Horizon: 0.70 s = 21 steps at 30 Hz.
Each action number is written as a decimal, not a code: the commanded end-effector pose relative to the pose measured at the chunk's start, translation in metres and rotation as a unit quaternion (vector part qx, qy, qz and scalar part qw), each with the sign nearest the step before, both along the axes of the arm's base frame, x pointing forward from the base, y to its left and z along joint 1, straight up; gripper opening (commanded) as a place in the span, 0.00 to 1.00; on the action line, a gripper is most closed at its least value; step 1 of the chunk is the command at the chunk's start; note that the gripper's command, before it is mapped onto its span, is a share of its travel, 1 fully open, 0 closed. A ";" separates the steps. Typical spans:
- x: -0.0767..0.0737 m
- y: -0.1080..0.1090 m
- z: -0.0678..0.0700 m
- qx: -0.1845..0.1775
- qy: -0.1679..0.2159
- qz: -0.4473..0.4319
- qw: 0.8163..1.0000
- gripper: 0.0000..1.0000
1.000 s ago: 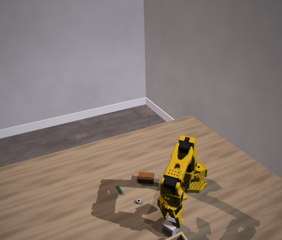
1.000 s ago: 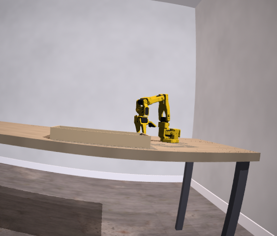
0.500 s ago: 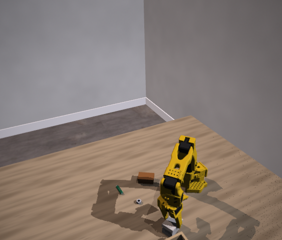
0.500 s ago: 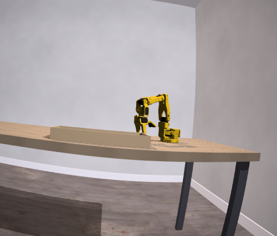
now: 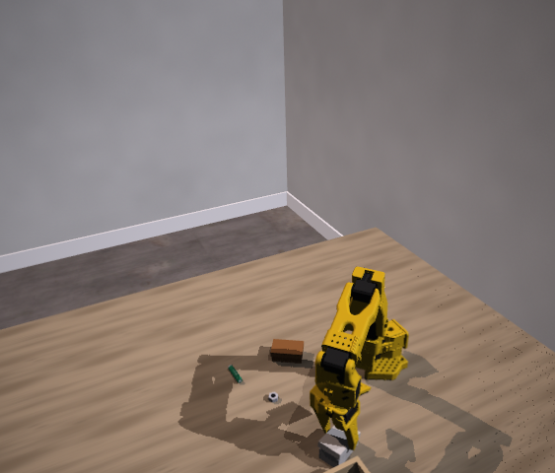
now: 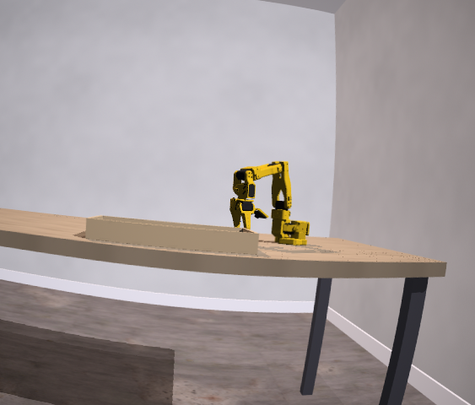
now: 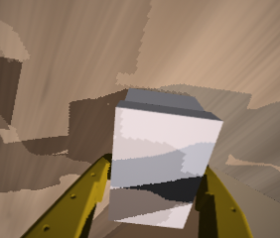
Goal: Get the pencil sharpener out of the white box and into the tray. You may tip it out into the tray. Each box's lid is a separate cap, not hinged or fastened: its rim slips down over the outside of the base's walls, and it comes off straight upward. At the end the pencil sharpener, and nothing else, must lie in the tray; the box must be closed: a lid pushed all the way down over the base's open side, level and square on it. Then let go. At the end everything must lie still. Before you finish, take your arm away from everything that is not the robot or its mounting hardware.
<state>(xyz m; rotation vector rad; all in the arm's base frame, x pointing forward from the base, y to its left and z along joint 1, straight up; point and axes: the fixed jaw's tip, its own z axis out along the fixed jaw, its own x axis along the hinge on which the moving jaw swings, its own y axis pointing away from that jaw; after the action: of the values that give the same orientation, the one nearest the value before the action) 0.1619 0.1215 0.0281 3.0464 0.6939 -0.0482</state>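
The white box sits near the front of the table with its lid on, right beside a corner of the tan tray. My gripper reaches down over the box and is shut on its two sides. I cannot tell whether the box rests on the table or hangs just above it. In the exterior view the tray wall hides the box. The pencil sharpener is not in sight.
A brown closed box stands behind and to the left of the arm. A small green stick-like item and a grey nut lie on the table to the left. The arm's base is at the back right.
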 end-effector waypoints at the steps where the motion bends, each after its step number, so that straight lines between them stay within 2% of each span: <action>1: 0.005 0.003 0.006 0.012 -0.013 0.002 1.000 0.23; 21: 0.006 0.004 0.003 0.012 -0.013 0.002 1.000 0.23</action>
<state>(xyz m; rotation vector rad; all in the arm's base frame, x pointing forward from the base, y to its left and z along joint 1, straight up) 0.1617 0.1214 0.0260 3.0419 0.6929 -0.0620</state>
